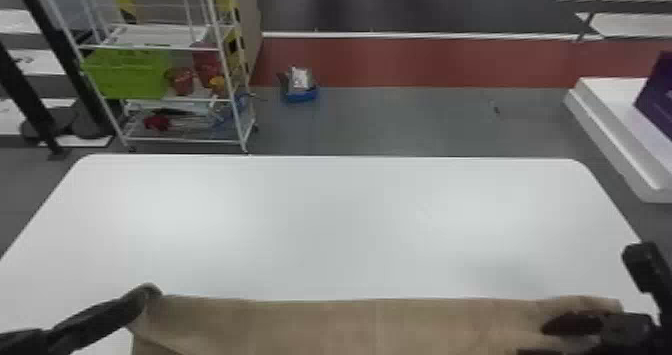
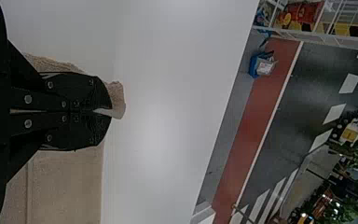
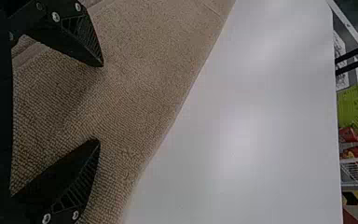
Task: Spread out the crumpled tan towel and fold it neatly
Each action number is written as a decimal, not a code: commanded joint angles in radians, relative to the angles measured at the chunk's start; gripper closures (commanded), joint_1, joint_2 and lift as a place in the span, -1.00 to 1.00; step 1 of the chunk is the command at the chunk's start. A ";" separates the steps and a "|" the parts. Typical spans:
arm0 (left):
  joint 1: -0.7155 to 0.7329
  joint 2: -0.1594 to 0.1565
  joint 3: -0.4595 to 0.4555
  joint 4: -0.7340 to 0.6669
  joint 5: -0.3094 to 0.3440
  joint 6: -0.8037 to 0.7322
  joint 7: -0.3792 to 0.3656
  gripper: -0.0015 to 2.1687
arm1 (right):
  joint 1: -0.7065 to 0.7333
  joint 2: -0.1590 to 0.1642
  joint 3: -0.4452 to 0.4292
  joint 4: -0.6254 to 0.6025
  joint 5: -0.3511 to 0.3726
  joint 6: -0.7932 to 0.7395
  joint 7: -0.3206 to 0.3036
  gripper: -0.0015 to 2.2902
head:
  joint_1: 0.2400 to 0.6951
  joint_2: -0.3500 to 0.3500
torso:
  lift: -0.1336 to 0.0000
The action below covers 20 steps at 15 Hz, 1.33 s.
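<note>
The tan terrycloth towel [image 1: 375, 324] is laid out along the bottom of the head view, its visible length running left to right, roughly parallel to the far edge of the white, round-cornered tabletop [image 1: 340, 219]; its near part is cut off by the frame. At the lower left, the towel's corner is pinched by the black, flat-fingered left pincer [image 2: 106, 111]; in the left wrist view a crumpled tuft is seen protruding past the pressed-together tips. At the lower right, the matching black right pincer [image 3: 99, 102] is spread wide, with cloth seen beyond and between its fingers; whether the cloth is touched cannot be told.

The coming move is judged to turn on the towel's far right corner [image 1: 612, 305]. In the head view it lies just above the right pincer, to the right of its fingertips, which are pointed leftward over the cloth. The right arm is therefore much the nearer one, the left being well apart at the opposite end of the long axis. The spreading appears nearly done, with folding probably next. If the right pincer is closed where it is, cloth inward of the corner may be gathered and the fold skewed.
</note>
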<state>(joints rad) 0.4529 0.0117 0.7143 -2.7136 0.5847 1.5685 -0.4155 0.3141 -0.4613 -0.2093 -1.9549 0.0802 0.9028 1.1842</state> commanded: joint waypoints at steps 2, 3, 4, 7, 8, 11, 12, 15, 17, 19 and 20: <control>-0.014 -0.014 0.082 0.086 0.221 -0.001 0.049 0.88 | 0.008 -0.002 -0.013 -0.001 -0.005 -0.001 0.000 -0.84 | 1.00 -0.06 | -0.83; -0.019 -0.014 0.108 0.110 0.280 0.003 0.049 0.88 | 0.008 -0.002 -0.018 -0.004 -0.008 -0.005 0.002 -0.84 | 1.00 -0.08 | -0.83; -0.025 -0.014 0.139 0.150 0.359 0.003 0.052 0.88 | 0.013 -0.003 -0.025 -0.009 -0.007 -0.005 0.005 -0.84 | 1.00 -0.10 | -0.83; -0.083 0.008 0.149 0.183 0.245 0.003 0.001 0.88 | 0.022 -0.007 -0.056 -0.016 -0.027 -0.017 0.005 -0.84 | 1.00 -0.15 | -0.83; -0.079 0.030 0.114 0.181 0.165 0.003 -0.015 0.88 | 0.022 -0.007 -0.058 -0.016 -0.028 -0.020 0.003 -0.84 | 1.00 -0.13 | -0.83; -0.063 0.083 -0.015 0.173 -0.068 0.003 -0.014 -0.79 | 0.022 -0.002 -0.062 -0.021 -0.037 -0.023 0.003 -0.84 | 1.00 -0.03 | -0.83; -0.059 0.086 -0.050 0.172 -0.128 0.003 -0.015 -1.00 | 0.022 -0.002 -0.062 -0.021 -0.037 -0.023 0.003 -0.84 | 1.00 0.01 | -0.83; -0.040 0.117 -0.070 0.169 -0.171 0.003 -0.065 -0.97 | 0.016 0.001 -0.059 -0.027 -0.039 -0.023 0.002 -0.84 | 1.00 0.10 | -0.83; -0.023 0.117 -0.064 0.144 -0.221 0.003 -0.111 -0.97 | 0.010 0.012 -0.053 -0.030 -0.039 -0.020 0.002 -0.84 | 1.00 0.11 | -0.83; -0.010 0.131 -0.113 0.120 -0.367 -0.035 -0.155 -0.97 | 0.002 0.012 -0.052 -0.030 -0.039 -0.017 0.002 -0.84 | 1.00 0.12 | -0.83; -0.008 0.136 -0.113 0.123 -0.367 -0.047 -0.157 -0.97 | 0.002 0.012 -0.052 -0.030 -0.039 -0.017 0.002 -0.84 | 1.00 0.18 | -0.83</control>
<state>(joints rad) 0.4397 0.1395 0.6135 -2.5877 0.2505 1.5376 -0.5723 0.3181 -0.4498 -0.2612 -1.9848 0.0414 0.8858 1.1857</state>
